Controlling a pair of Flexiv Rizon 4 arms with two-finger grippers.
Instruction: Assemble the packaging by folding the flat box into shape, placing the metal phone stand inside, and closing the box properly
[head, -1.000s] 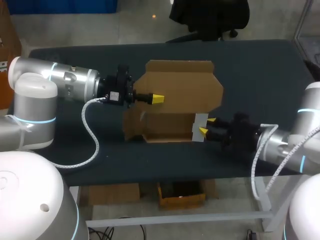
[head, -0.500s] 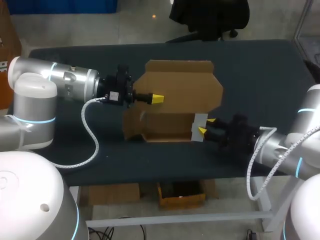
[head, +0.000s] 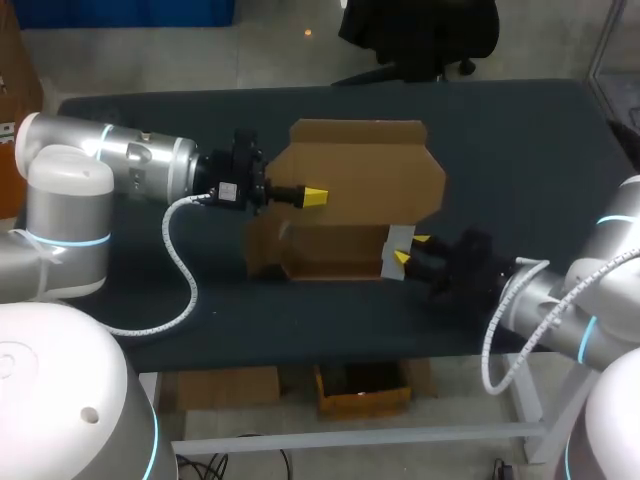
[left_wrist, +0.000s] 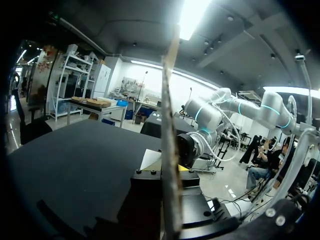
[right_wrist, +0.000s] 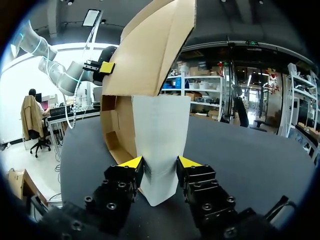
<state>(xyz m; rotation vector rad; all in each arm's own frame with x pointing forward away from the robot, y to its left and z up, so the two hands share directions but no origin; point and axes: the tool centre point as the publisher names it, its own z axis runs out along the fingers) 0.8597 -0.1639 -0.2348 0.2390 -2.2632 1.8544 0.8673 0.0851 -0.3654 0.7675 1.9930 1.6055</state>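
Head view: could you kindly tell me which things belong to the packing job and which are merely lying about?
Job: cardboard box; left end effector and right end effector, both gripping it. Phone stand not visible.
Not part of the job: table.

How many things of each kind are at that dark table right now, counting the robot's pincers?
Cardboard box: 1
Pincers: 2, the left pincer and the right pincer
Total: 3

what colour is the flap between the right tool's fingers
White flap on brown box; right wrist view.
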